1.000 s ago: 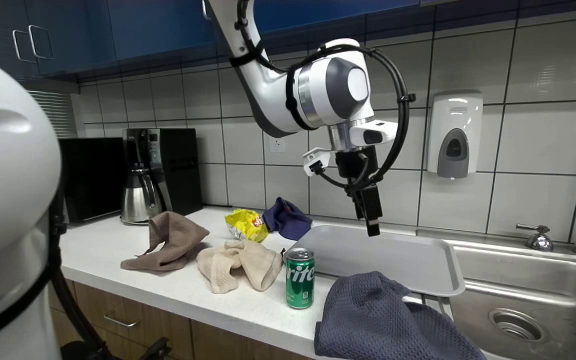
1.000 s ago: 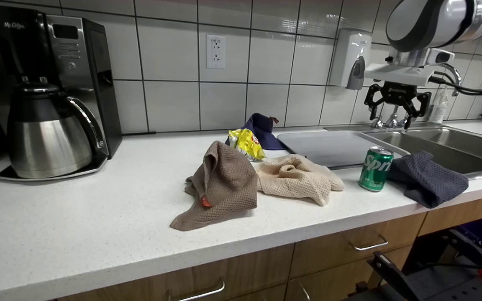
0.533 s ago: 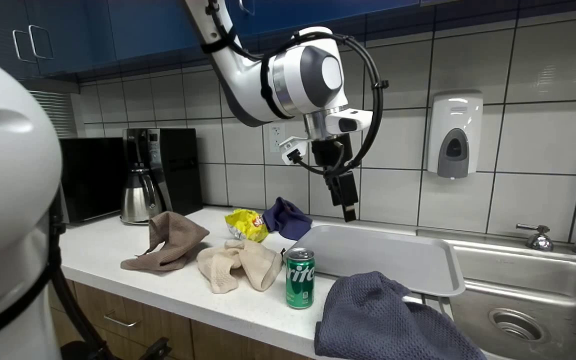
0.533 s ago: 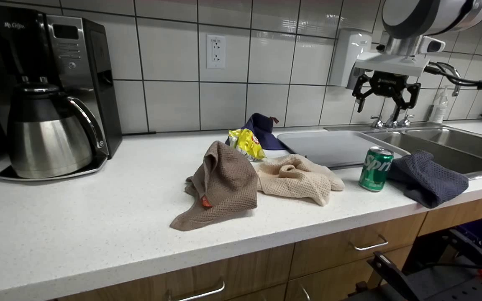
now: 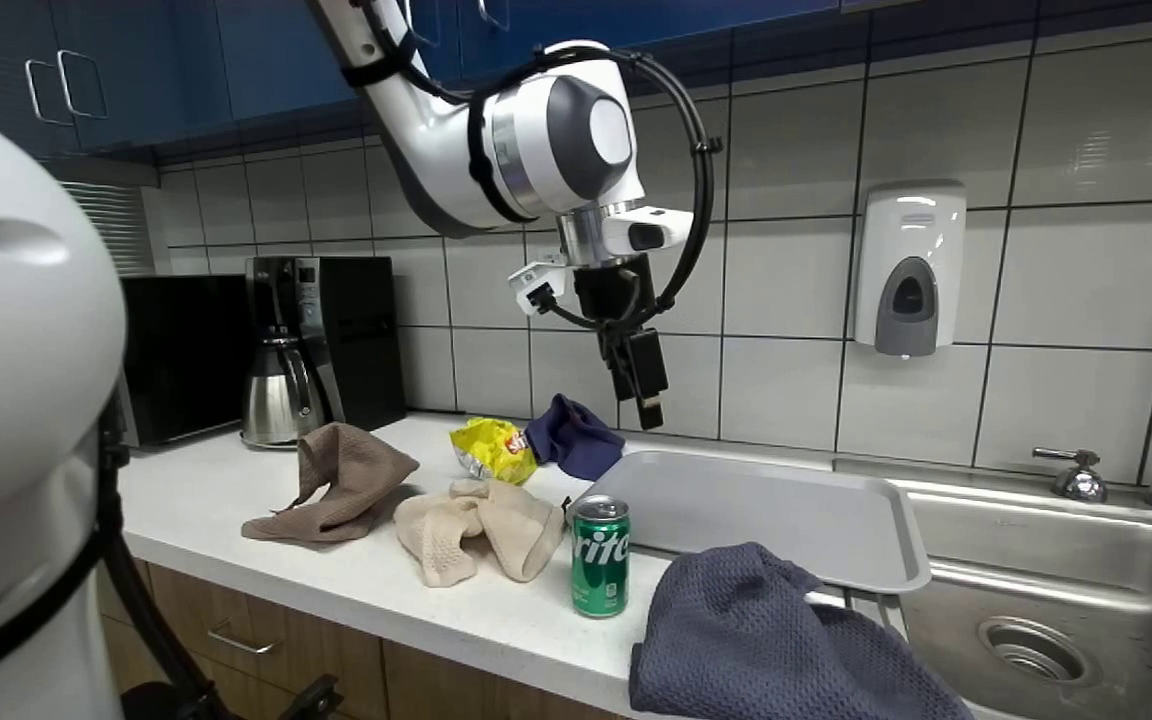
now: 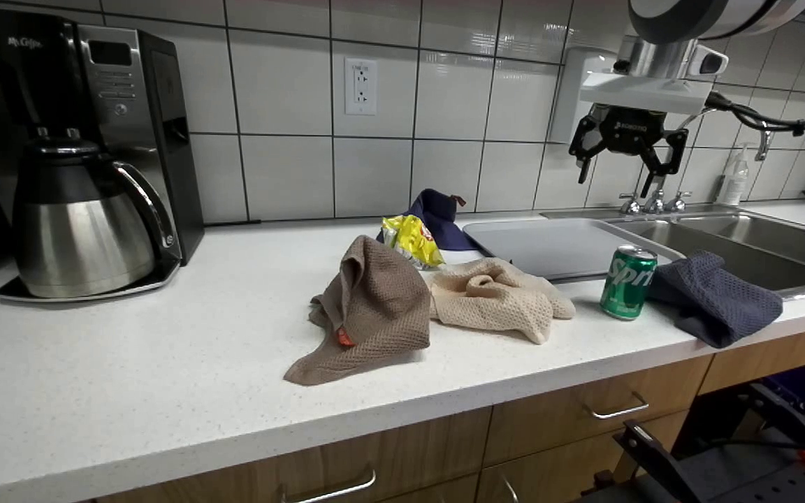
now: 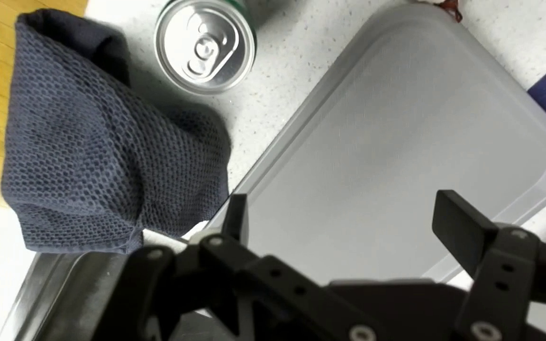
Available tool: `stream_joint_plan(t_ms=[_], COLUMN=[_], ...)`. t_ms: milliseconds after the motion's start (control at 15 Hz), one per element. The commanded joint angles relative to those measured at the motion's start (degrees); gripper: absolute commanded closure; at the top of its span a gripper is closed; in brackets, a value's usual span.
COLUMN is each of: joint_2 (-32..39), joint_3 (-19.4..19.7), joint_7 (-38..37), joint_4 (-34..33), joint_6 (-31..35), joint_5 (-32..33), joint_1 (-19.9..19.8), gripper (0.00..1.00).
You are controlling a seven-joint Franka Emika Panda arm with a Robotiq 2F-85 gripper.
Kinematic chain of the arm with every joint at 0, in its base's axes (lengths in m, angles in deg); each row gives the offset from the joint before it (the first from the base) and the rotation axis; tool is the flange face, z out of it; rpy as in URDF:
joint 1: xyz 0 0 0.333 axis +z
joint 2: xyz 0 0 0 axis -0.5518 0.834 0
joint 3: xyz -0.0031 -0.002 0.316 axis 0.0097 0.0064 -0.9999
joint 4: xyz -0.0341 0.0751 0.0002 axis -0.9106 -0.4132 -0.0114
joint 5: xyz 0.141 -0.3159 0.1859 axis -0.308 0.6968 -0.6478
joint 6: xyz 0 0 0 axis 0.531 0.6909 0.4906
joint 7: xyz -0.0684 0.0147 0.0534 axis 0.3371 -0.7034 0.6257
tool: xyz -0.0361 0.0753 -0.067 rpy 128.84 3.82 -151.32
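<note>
Gripper [image 7: 341, 215] spread above grey tray [image 7: 386, 128]: plain, round-cornered, perhaps plastic.

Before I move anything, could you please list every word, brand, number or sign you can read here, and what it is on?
"Mr. Coffee": coffee maker
"Spri": can, in an exterior view
"rite": the can's label, in an exterior view
"ROBOTIQ": gripper, in small letters
Too small or blurred to read: the yellow bag logo, the coffee maker's button markings, the outlet lettering.
The wrist view shows no readable text.
</note>
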Motion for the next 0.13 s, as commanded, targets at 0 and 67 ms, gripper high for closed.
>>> stream_joint_plan(t_ms=[0, 67], joint_2=[-0.23, -0.35], joint_3=[-1.49, -1.61], joint_7=[0.49, 0.51], joint_4=[0.14, 0.27], joint_6=[-0.35, -0.48], joint_5=[-0.57, -0.59], joint_1=[-1.07, -0.96], gripper=[0.0, 0.0])
